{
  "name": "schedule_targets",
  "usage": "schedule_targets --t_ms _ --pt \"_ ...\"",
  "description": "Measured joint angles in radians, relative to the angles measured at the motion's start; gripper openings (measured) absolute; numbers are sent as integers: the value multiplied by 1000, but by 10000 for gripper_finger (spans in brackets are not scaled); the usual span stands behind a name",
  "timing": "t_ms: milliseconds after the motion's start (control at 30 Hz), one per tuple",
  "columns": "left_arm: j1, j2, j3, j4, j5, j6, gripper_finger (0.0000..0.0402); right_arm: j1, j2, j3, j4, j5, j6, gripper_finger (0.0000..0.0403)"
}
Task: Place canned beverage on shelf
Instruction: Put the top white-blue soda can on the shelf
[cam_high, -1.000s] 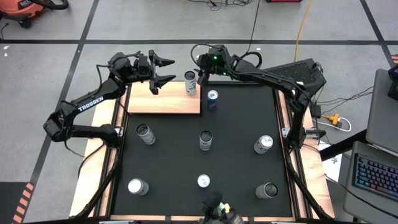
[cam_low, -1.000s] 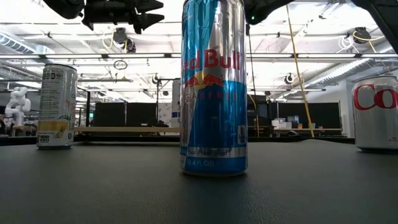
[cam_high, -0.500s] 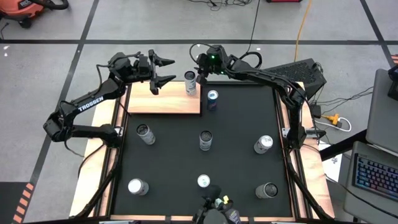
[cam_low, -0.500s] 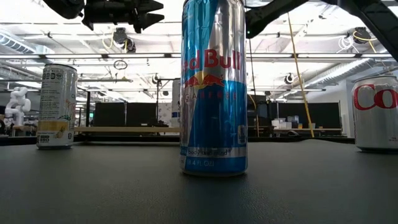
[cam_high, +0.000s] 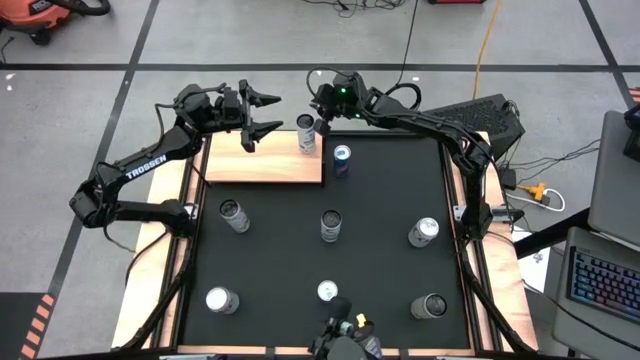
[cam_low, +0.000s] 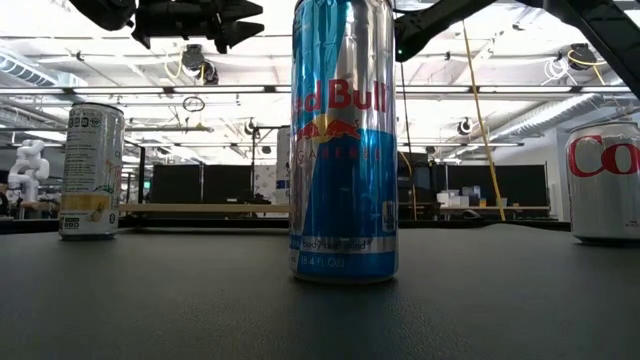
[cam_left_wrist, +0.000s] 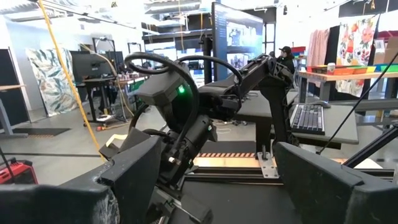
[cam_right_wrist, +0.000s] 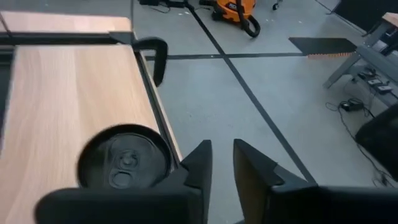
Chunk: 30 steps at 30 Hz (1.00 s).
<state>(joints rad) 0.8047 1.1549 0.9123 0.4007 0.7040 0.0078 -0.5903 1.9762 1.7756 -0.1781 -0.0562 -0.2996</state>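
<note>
Right gripper (cam_right_wrist: 222, 163) — fingers nearly closed, empty, just beside can (cam_right_wrist: 124, 158) standing on shelf (cam_right_wrist: 68, 93).

Robotics lab: desks (cam_left_wrist: 323, 115), monitors (cam_low: 180, 183), floor cables (cam_high: 560, 160).

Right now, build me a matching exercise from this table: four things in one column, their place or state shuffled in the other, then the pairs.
Things:
1. black-topped can
2. blue-topped can
3. left gripper
4. right gripper

Places or states:
A. on the black mat, just off the shelf's corner
B. jaws wide open, empty, over the shelf's far edge
C. standing on the shelf
D. closed on nothing, right beside the black-topped can

Pairs: 1-C, 2-A, 3-B, 4-D
</note>
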Motion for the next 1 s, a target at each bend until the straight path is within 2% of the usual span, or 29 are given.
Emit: schedule_targets --t_ms 167,400,1000 --pt "0 0 0 0 0 5 320 0 0 0 9 -1 0 4" --pt "0 0 0 0 0 6 320 0 5 0 5 -50 31 1" --pt "0 0 0 -3 0 5 320 21 52 2 17 -46 53 0"
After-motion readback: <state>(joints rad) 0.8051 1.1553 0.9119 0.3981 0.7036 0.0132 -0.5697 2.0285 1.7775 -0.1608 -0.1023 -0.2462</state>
